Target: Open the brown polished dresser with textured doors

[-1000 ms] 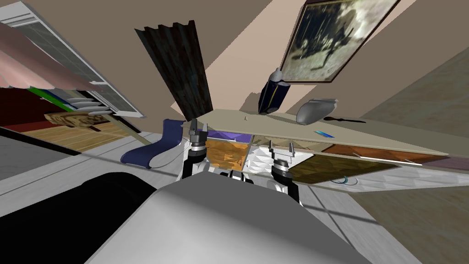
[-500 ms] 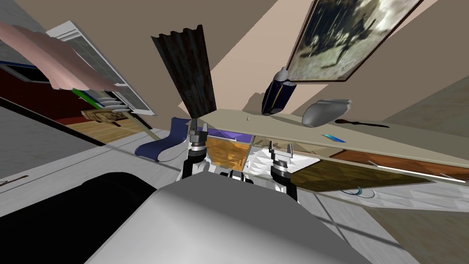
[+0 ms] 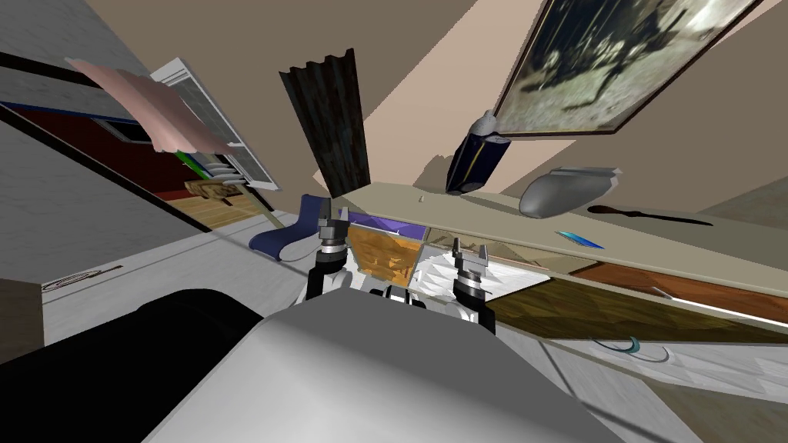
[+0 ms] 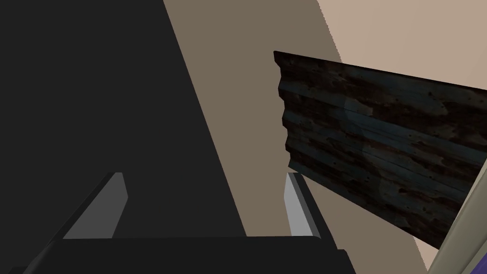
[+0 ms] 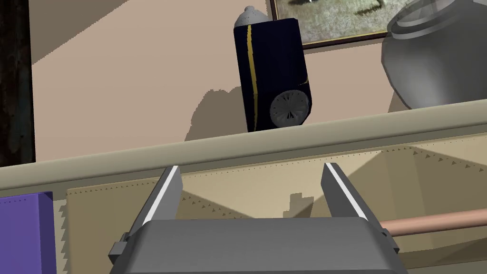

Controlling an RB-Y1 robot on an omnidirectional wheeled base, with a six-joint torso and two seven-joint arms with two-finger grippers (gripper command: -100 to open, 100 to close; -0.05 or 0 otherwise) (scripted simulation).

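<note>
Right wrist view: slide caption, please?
Open right gripper faces the dresser, with a dark bottle and grey jar on top.

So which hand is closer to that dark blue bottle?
Right. The right gripper sits at the dresser front, straight below the dark blue bottle; the left gripper is off toward the dresser's end.

Home interior, furnished room; living room or bedroom, cannot tell which.
- Long low dresser (image 3: 500,219) against beige wall: beige top, door panels in orange-brown, dark brown, purple.
- 1 big framed picture (image 3: 631,69) on wall above it.
- Several household pieces on dresser top, among them dark blue bottle (image 3: 471,158) with yellow stripe, grey jar (image 3: 565,192).
- Dark ridged panel (image 3: 331,115) on wall at dresser's end.
- Blue curved chair (image 3: 281,234) on pale floor near that end.
- Pink curtain (image 3: 146,100) beside window (image 3: 223,154).
</note>
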